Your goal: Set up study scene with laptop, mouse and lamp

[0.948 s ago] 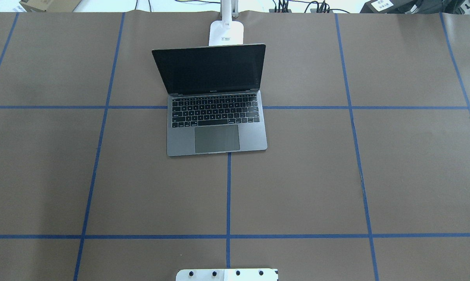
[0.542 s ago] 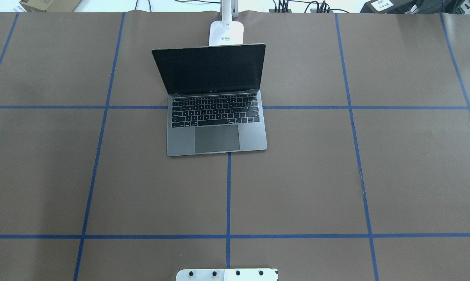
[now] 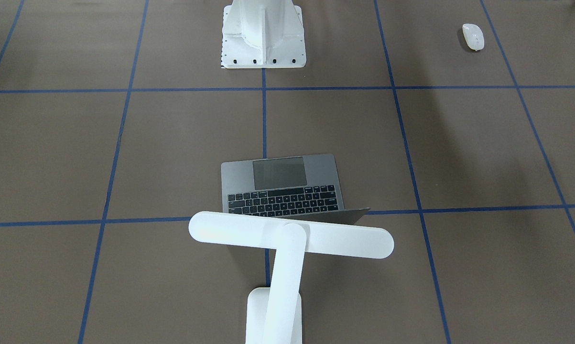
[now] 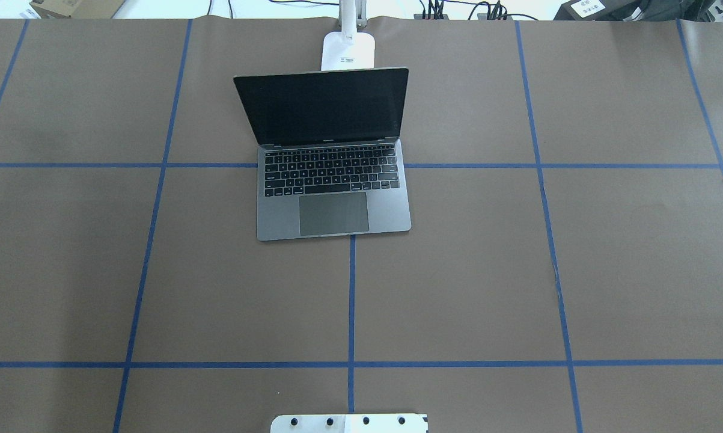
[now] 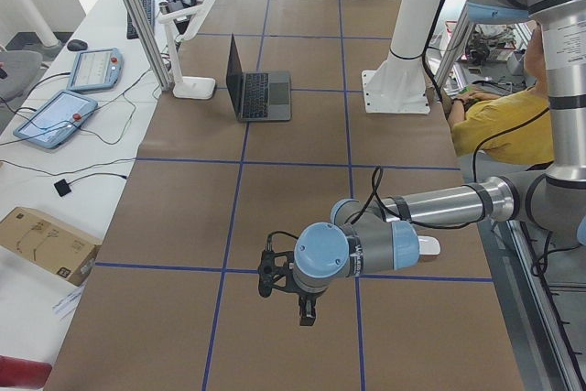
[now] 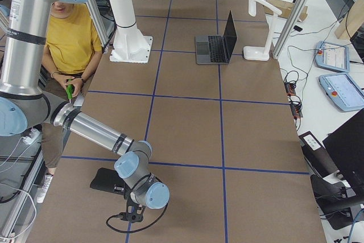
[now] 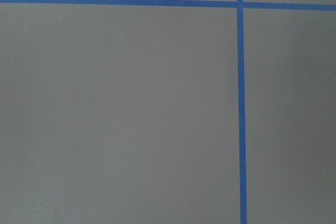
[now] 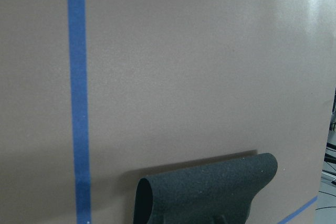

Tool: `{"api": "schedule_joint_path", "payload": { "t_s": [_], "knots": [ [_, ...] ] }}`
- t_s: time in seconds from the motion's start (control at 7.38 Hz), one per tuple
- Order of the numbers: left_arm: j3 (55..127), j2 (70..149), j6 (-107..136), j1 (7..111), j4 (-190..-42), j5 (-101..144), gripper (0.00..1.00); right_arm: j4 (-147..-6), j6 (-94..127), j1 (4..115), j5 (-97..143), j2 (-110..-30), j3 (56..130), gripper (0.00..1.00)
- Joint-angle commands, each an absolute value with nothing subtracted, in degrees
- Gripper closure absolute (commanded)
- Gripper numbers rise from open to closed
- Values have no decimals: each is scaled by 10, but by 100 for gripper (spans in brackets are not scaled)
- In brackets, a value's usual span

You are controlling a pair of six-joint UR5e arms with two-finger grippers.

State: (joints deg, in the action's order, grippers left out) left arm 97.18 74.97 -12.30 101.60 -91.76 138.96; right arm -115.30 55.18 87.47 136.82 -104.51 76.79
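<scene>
The laptop (image 4: 331, 180) stands open at the table's middle, screen dark; it also shows in the front-facing view (image 3: 282, 186). The lamp (image 3: 292, 234) stands right behind it, its bar head over the lid and its base (image 4: 348, 51) at the far edge. The mouse (image 3: 473, 36) lies near the robot's side on its left, close behind the left arm (image 5: 428, 246). My left gripper (image 5: 307, 314) hangs high over bare table at the left end. My right gripper (image 6: 134, 211) hangs low at the right end beside a black mouse pad (image 6: 105, 180). The left is open, the right part open.
The white robot pedestal (image 3: 263, 33) stands bolted at the near middle edge. The mouse pad also fills the bottom of the right wrist view (image 8: 210, 190). A person in a yellow shirt (image 6: 71, 38) sits behind the robot. Tablets (image 6: 335, 58) and cables lie past the far edge.
</scene>
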Motion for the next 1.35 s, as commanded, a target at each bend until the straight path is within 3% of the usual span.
{"api": "schedule_joint_path", "payload": {
  "t_s": [0.0,1.22],
  "knots": [
    [971,750,-123,1016,-918,1390,0,-1144,560,874,1384,-1045,759,57],
    [977,742,-124,1016,-918,1390,0,-1091,591,870,1417,-1051,733,59]
  ]
}}
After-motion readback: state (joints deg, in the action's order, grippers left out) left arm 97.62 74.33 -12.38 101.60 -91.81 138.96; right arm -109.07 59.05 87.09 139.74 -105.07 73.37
